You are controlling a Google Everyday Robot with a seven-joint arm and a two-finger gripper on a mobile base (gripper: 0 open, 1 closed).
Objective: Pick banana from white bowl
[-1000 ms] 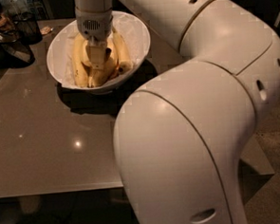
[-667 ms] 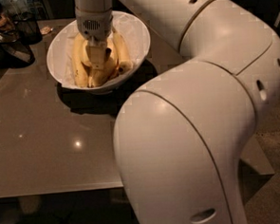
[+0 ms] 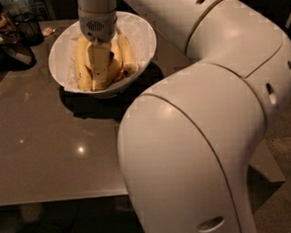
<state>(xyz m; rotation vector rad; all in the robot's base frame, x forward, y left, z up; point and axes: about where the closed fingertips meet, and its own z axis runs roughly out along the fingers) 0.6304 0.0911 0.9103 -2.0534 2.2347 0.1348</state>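
End effector (image 3: 100, 75) down inside bowl (image 3: 146, 35), 11 o'clock on your table (image 3: 48, 144) | among bananas (image 3: 127, 54) | grip: you cannot tell

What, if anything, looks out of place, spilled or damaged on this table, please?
Nothing stands out. The bowl sits upright on the table, the bananas lie inside it, and the hand is down among them. Some bananas show small dark spots, nothing more.

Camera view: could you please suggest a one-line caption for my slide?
The robot's pincer hangs among the bananas in the white bowl on a glossy grey table.
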